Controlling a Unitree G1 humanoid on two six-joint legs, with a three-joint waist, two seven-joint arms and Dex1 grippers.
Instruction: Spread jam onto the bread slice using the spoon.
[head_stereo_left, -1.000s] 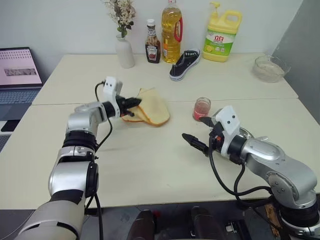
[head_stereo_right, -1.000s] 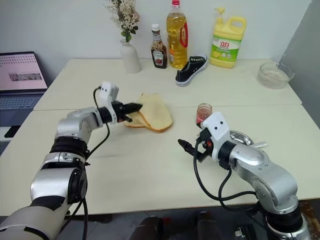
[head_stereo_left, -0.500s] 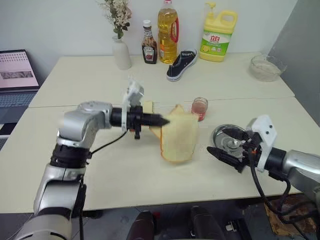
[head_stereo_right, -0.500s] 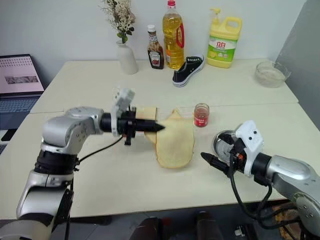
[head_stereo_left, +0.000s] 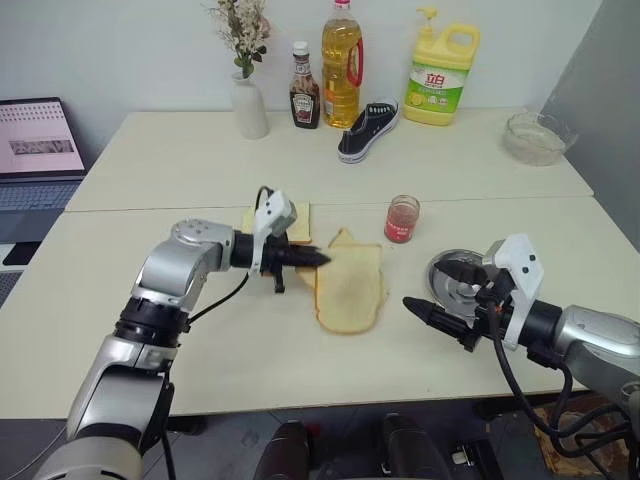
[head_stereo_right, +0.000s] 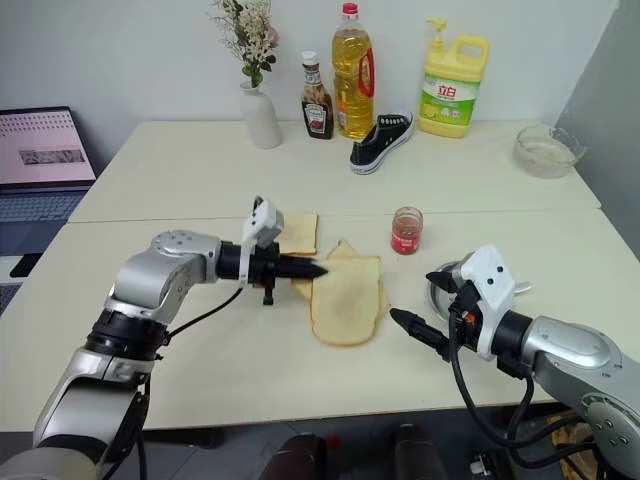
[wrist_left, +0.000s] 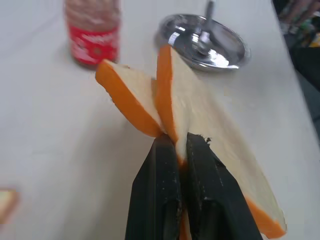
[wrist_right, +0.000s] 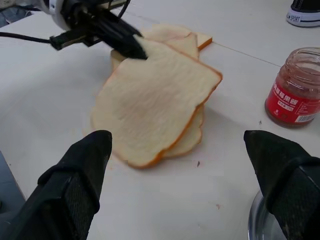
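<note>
So the left gripper (head_stereo_left: 312, 258) is pinched tight on the edge of the bread slice (head_stereo_left: 350, 290), black fingers (wrist_left: 162, 200) clamped right on the crust, and a second slice looks caught in the pinch too; in the left wrist view there are two slices fanning out from between the fingers. From the head camera the held bread sits low over the cream table (head_stereo_left: 200, 330) near the middle, tilted a bit, with the lower slice poking out underneath it. More plain slices (head_stereo_right: 298, 232) lie flat just behind the gripper. The right gripper (head_stereo_left: 432, 322) is spread wide open with nothing in it, hanging near the front edge of the table on the robot's right, fingers aimed toward the bread but apart from it. The jam (head_stereo_left: 402, 219) is in a little clear glass jar with a red label, standing upright just beyond the bread on the right. The spoon (wrist_left: 207, 17) is sitting in the round steel dish (head_stereo_left: 448, 275), handle sticking up over the rim; the dish is right beside the right arm, close to the jam jar. Along the back of the table there's a white vase with dried flowers (head_stereo_left: 248, 100), a brown sauce bottle (head_stereo_left: 304, 98), a bottle of cooking oil (head_stereo_left: 341, 62), a yellow detergent jug (head_stereo_left: 440, 75), a black sneaker (head_stereo_left: 367, 128) and a glass bowl (head_stereo_left: 535, 136). A laptop (head_stereo_left: 38, 140) sits off to the left.
</note>
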